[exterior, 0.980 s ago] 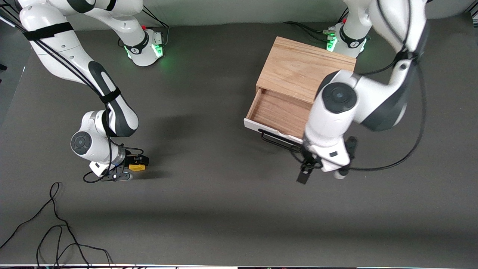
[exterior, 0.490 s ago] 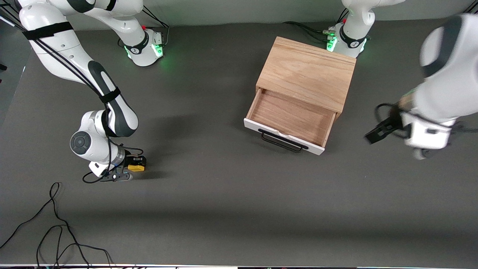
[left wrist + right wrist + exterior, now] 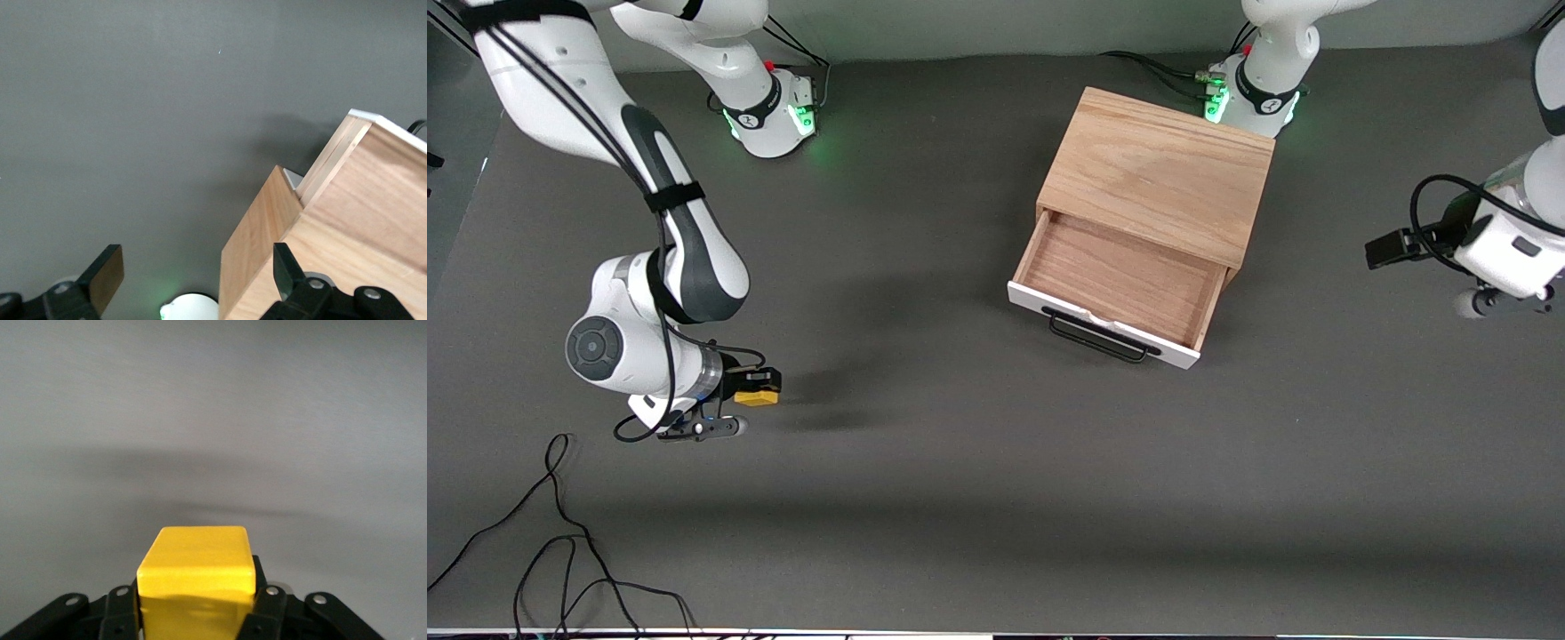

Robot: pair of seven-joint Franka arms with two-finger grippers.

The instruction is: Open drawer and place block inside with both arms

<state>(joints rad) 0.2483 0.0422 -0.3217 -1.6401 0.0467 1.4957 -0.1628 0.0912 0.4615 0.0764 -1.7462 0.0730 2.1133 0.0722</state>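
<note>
The block (image 3: 754,397), a yellow cube, sits clamped between the fingers of the right pincer (image 3: 752,389) in the lower left part of the front view, raised a little above the dark bench (image 3: 960,498), with its shadow lying on the bench just beside it. In the right wrist view the block (image 3: 197,577) fills the lower middle of the frame, a black finger (image 3: 267,607) pressed against each of its sides and bare grey bench all around. The right arm (image 3: 685,258) comes down from its base (image 3: 769,111) at the upper left of the front view.

The drawer (image 3: 1116,289) is pulled out of the box (image 3: 1156,173), right of centre in the upper half of the front view. Its wooden floor is bare, and its white front panel with the black handle (image 3: 1098,336) faces the lower edge of the frame. The drawer and the block are well apart.

The left pincer (image 3: 1385,250) hangs at the right edge of the front view, over bare bench near the box and clear of it. In the left wrist view its two fingers (image 3: 107,277) stand wide apart with nothing between them, and the box (image 3: 333,247) shows in the lower right of that frame. The left arm's base (image 3: 1254,93) stands at the top, touching or just beside the box's upper corner.

A loose black cable (image 3: 560,542) lies on the bench in the lower left corner.
</note>
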